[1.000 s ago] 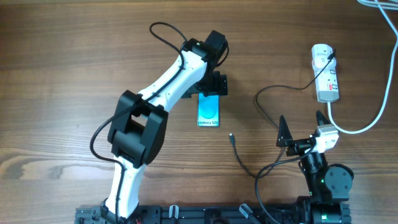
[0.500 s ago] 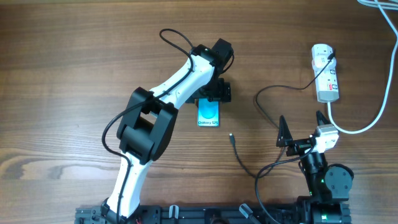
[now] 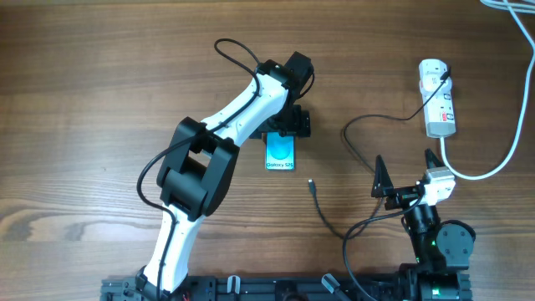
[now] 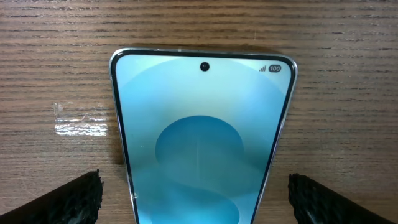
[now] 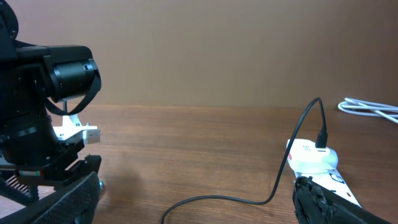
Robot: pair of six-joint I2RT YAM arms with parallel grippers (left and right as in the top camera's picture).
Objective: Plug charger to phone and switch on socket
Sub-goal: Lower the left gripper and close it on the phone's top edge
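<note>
Fingers (image 3: 381, 177) of the right end effector (image 3: 405, 167) are standing wide apart nearest the base, gripping nothing and pointing across the wooden tabletop (image 3: 84, 100). Just beyond, to its left, the charger (image 3: 351, 138) is lying loose, its small plug tip (image 3: 311, 185) resting near the phone's lower right corner but not touching it.

The phone (image 3: 280, 155) is lying flat, cyan screen up, with the "Galaxy S25" edge facing the base. The left end effector (image 3: 286, 130) is hovering over the phone's far end. In the left wrist view its 2 fingers are sitting spread on either side, clear of the phone's edges.

Farthest off at the right, the socket (image 3: 439, 104) is carrying the charger's black plug (image 3: 444, 77) at its rounded end, with the thick white cable (image 3: 493, 171) trailing away. Whether its switch is on is too small to tell.

The step in hand looks like bracing the phone. Next, the left fingers probably need to close on its sides, while the right arm picks up the plug tip and lines it up with the near edge.
</note>
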